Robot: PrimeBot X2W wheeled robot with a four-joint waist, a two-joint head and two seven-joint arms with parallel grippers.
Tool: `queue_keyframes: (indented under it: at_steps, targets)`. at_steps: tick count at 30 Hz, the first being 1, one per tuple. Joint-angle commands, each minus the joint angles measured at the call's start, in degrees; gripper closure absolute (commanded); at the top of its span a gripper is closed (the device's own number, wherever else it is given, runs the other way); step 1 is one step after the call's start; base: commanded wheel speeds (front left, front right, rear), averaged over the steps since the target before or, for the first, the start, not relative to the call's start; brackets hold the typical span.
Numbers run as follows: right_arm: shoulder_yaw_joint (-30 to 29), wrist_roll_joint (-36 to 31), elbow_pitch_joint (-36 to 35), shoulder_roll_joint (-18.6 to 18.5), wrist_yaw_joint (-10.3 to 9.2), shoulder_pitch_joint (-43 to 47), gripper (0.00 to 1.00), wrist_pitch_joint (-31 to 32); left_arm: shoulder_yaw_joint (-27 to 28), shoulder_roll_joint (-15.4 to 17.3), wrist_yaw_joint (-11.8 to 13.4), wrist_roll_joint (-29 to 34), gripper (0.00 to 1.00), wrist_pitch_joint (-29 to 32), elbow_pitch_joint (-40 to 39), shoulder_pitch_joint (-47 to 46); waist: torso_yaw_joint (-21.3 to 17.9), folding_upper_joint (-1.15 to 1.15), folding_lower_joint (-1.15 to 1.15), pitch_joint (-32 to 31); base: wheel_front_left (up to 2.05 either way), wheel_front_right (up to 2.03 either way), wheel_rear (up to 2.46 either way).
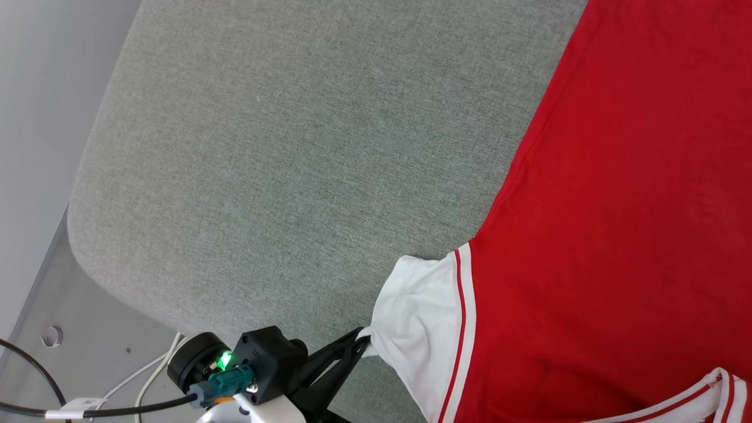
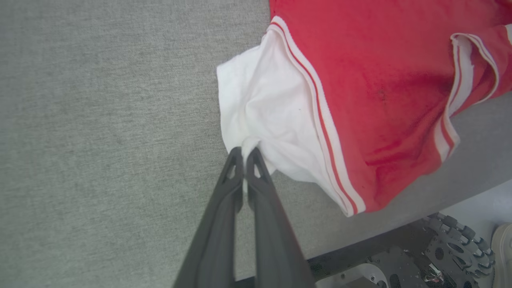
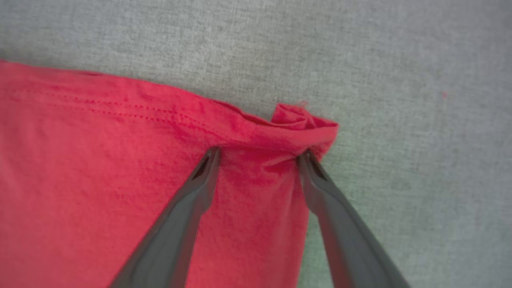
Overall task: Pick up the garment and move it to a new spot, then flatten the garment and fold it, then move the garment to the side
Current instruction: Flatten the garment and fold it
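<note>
garment: small red jersey t-shirt (image 1: 617, 205) (image 2: 380, 80) (image 3: 100, 180); the red body is spread on the desk and takes up the right side of the head view.
sleeve: white short sleeve (image 1: 417, 317) (image 2: 264, 104), lower centre of the head view; joined to the red body by a red-and-white striped seam; gathered to a point at its outer edge.
collar: red-and-white striped band (image 1: 714, 390) (image 2: 460, 80), lower right corner of the head view.
hem: stitched red hem (image 3: 160, 116), its corner rolled over, centre of the right wrist view.
left gripper: (image 1: 367, 341) (image 2: 244, 154) jaws together, clamped on the sleeve's outer edge.
right gripper: (image 3: 260, 155) jaws apart, one fingertip on each side of the rolled hem corner, both tips on the red cloth.
desk: grey woven fabric top (image 1: 264, 147) (image 2: 100, 120) (image 3: 400, 60), rounded corner at the left of the head view.
tag: white tag (image 1: 76, 406) on a black cable (image 1: 141, 405), lower left of the head view; print too small to read.
green light: (image 1: 223, 359) lit on the housing behind the left gripper.
</note>
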Motion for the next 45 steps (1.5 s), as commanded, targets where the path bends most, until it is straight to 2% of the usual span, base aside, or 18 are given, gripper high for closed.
queue_keyframes:
  at_steps: [1,2,3,4,5,16,22,27,33,37,39,45]
  targets:
    - [0.20,-0.36,2.87,1.41,-0.04,2.08,0.00,0.71,0.11,-0.28,-0.16,0.16,1.00,-0.36,0.22,-0.74,0.20,0.00,-0.01,0.42,0.00,0.00,0.00]
    - [0.38,-0.35,3.28,1.62,-0.04,2.44,0.00,0.97,0.09,-0.40,-0.20,0.11,1.00,-0.45,0.37,-0.81,0.20,0.00,-0.01,0.51,0.00,0.00,0.00]
    - [0.51,-0.30,3.65,1.68,-0.04,2.80,0.49,1.20,0.05,-0.46,-0.26,0.06,1.00,-0.47,0.54,-0.92,0.20,0.00,-0.01,0.57,0.00,0.00,0.00]
    - [0.59,-0.25,3.95,1.67,-0.04,3.15,0.80,1.36,0.03,-0.47,-0.35,0.04,1.00,-0.47,0.70,-1.05,0.18,0.00,-0.01,0.57,0.00,0.00,0.00]
    - [0.63,-0.13,4.17,1.57,-0.04,3.47,1.00,1.40,0.04,-0.51,-0.37,0.00,1.00,-0.45,0.88,-1.15,0.15,0.00,-0.01,0.51,0.00,0.00,0.00]
    - [-0.01,1.68,5.34,0.61,-0.04,8.88,1.00,-1.39,0.00,-0.36,0.44,0.69,1.00,-0.43,2.50,-1.27,-2.73,0.00,-0.01,-5.35,0.00,0.00,0.00]
    - [1.23,6.15,4.56,1.21,-0.04,16.60,1.00,-3.93,0.01,0.49,1.74,0.13,1.00,0.45,3.21,0.50,-7.01,0.00,-0.01,-11.63,0.00,0.00,0.00]
    - [1.76,10.90,2.70,3.30,-0.04,24.10,1.00,-6.22,0.26,0.84,2.93,-1.35,1.00,0.58,3.91,2.55,-11.27,0.00,-0.01,-16.44,0.00,0.00,0.00]
    - [5.35,16.31,-3.23,3.82,-0.04,34.08,1.00,-8.11,0.53,1.35,4.54,-2.57,1.00,0.08,5.77,5.06,-16.33,0.00,-0.01,-21.45,0.00,0.00,0.00]
    - [5.34,18.61,-8.35,4.24,-0.04,41.20,1.00,-8.46,0.53,1.29,4.96,-3.52,1.00,-0.50,6.65,6.77,-18.46,0.00,-0.01,-24.04,0.00,0.00,0.00]
    - [5.03,19.21,-11.01,4.48,-0.04,45.15,1.00,-8.61,0.63,1.29,5.08,-3.93,1.00,-0.99,7.36,7.48,-19.30,0.00,-0.01,-25.11,0.00,0.00,0.00]
    - [-0.05,20.85,-16.91,8.61,-0.04,55.51,1.00,-10.13,0.63,0.52,5.32,-4.83,1.00,-2.20,9.27,8.66,-20.25,0.00,-0.01,-27.09,0.00,0.00,0.00]
